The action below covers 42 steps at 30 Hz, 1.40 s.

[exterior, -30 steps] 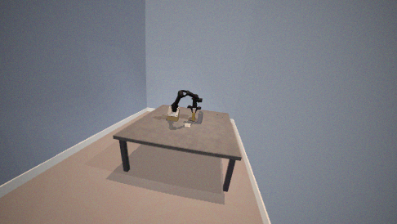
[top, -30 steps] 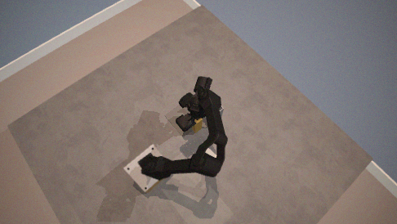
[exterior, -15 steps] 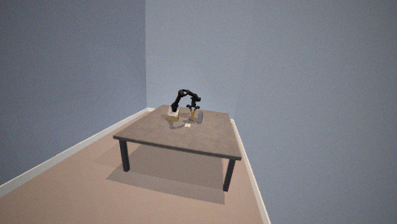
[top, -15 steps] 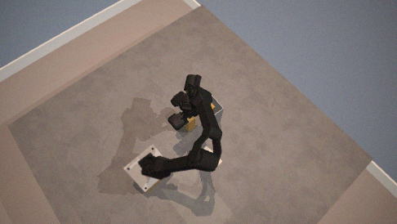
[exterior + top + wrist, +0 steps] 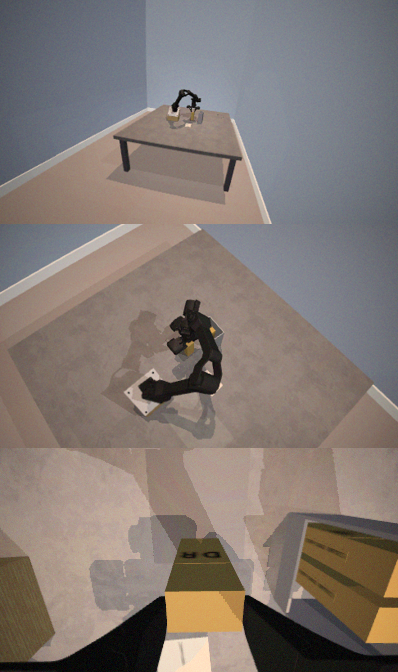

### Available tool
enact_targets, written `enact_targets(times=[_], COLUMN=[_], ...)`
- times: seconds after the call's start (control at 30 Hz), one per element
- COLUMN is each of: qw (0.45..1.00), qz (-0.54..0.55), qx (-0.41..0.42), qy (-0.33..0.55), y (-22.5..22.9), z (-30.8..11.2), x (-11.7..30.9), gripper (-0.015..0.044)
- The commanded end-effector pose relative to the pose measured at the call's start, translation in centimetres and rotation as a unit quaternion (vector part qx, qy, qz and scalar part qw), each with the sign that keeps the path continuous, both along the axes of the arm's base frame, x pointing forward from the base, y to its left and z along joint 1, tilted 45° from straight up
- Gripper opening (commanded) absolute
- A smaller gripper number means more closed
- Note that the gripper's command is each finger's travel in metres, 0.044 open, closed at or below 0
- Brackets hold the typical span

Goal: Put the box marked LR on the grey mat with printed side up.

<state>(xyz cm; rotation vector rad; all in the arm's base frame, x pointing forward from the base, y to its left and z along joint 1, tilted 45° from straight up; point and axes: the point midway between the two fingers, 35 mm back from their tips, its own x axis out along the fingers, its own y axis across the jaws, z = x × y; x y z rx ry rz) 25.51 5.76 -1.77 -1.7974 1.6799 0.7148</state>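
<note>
- Gripper (image 5: 186,342) (image 5: 192,109) (image 5: 204,603): pinching one box (image 5: 188,349) (image 5: 192,116) (image 5: 204,611), a black finger on each of two opposite sides.
- Held box: upright, its yellow end toward the wrist camera. Printed side faces sideways, not up.
- Print on the held box: upside down and foreshortened in the wrist view. Looks like D and R, reading DR when turned round; first letter does not look like an L. Lettering slightly blurred.
- Bin (image 5: 220,334) (image 5: 200,118) (image 5: 287,565): on the table (image 5: 287,359) (image 5: 180,139) (image 5: 100,493), right of the held box in the wrist view. Box and bin apart.
- Two other boxes, upper box (image 5: 355,550) and lower box (image 5: 335,600) in the wrist view, are in the bin, side by side. Dark marks run along their facing sides; codes unreadable at this angle.
- Held box is outside the bin, over the table. Cannot tell whether its lower end touches anything.
- White card (image 5: 188,125) (image 5: 185,654): on the table near the held box, partly behind the box and a finger in the wrist view, with a dark mark on it.
- Grey mat: cannot be picked out with certainty among the shadows and behind the arm (image 5: 210,344) (image 5: 178,99).
- Arm arches from its base (image 5: 130,392) (image 5: 169,117), gripper pointing down.
</note>
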Motion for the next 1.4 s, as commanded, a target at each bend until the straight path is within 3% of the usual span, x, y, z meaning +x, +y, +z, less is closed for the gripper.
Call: enact_targets(times=[0.0, 0.1, 0.23, 0.73, 1.03, 1.37], qw=[1.0, 1.0, 1.0, 1.0, 0.992, 0.994], qz=[0.002, 0.002, -0.001, 0.002, 0.087, 0.077], qx=[-0.003, -0.003, 0.0, -0.003, 0.023, 0.023], qy=[0.002, 0.002, 0.002, 0.003, -0.086, -0.078], y=[-0.5, -0.5, -0.3, 0.8, 2.2, 2.2], z=[-0.4, -0.4, -0.3, 0.9, 2.6, 2.4], x=[0.0, 0.0, 0.0, -0.2, -1.2, -1.0], gripper=[0.0153, 0.0153, 0.0237, 0.0237, 0.0237, 0.0237])
